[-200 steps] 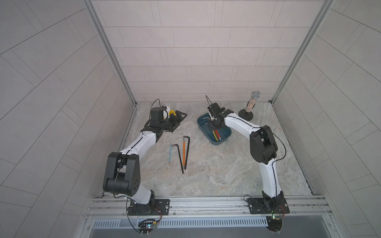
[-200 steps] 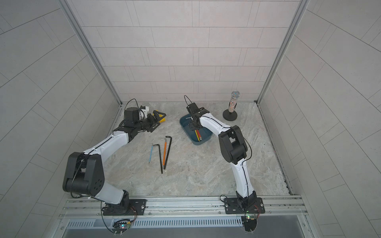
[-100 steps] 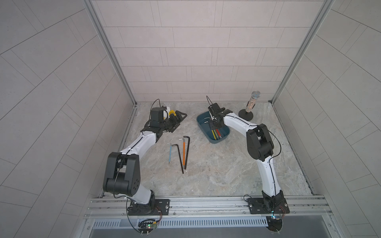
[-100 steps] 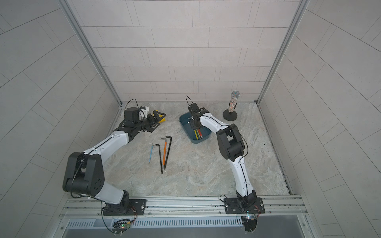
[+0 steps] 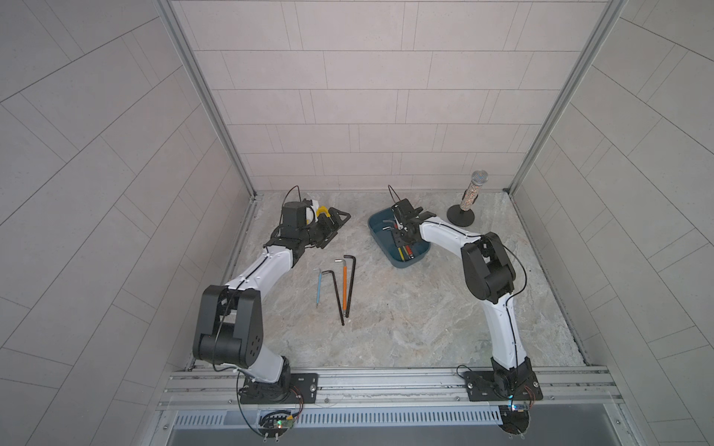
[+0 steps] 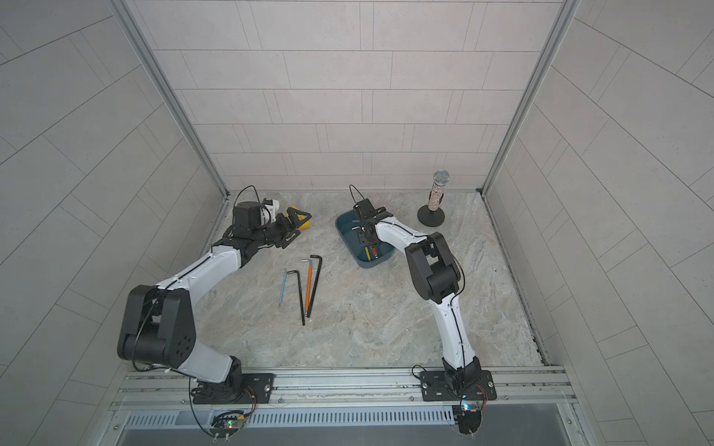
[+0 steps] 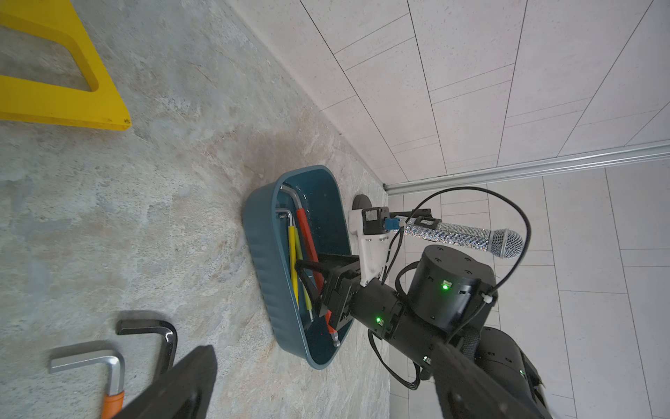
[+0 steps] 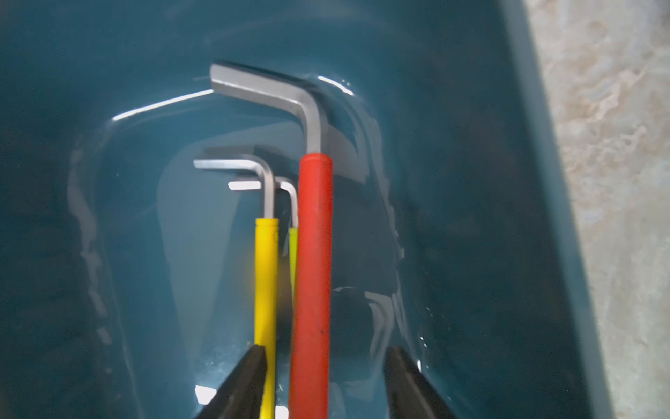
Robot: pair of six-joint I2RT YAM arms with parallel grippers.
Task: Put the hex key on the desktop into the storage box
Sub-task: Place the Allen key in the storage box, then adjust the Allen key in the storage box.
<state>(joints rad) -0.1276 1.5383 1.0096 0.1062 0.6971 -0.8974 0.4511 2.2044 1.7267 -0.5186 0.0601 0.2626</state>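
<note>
Red hex key (image 8: 311,272) lying in storage box (image 8: 525,181) by table's (image 5: 425,328) far edge, right gripper (image 8: 326,350) spread loose around it. Might snag neighbouring yellow hex key (image 8: 266,283) and drag it out when lifting.

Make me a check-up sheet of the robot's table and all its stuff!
Surface: marble desktop, no spills seen.
Job's things: storage box holds the red key, yellow key and yellow-green key; blue key, thin black key, orange key and thick black key lie on the desktop.
Clutter: yellow plastic piece; sparkly microphone on its stand.
Grippers: right gripper open in the box, astride the red key; left gripper open, empty.
Cables: black cable loop at each wrist, hanging free.
Surroundings: grey tiled walls; metal rail in front.
</note>
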